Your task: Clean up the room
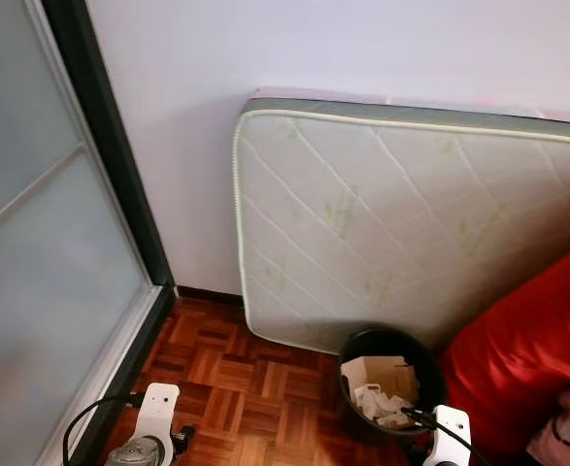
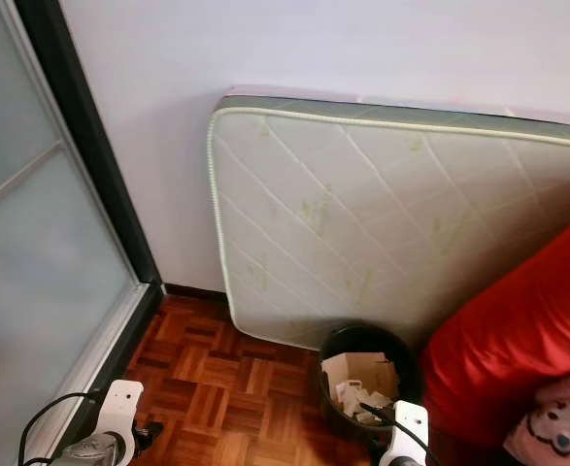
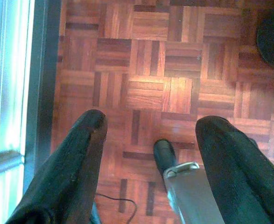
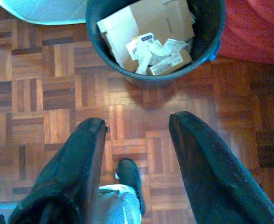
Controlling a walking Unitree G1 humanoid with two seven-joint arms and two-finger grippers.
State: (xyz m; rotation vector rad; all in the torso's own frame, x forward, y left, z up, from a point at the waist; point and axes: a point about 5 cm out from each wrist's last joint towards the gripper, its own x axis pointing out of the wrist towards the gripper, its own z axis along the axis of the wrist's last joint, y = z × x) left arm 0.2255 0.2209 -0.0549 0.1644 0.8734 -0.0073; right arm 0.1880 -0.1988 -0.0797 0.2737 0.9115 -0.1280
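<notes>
While both jaws gape empty, mattress (image 1: 411, 223) against wall, full bin (image 1: 389, 383) beside red cushion (image 1: 527, 359)

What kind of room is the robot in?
Probably a bedroom or spare room in a home. A quilted white mattress leans on the wall, a round black wastebasket full of cardboard and paper sits on brown wooden parquet floor, and red bedding lies beside it.

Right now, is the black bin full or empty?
Partly full: the black bin stands upright on the parquet floor, holding cardboard and crumpled paper below its rim.
</notes>
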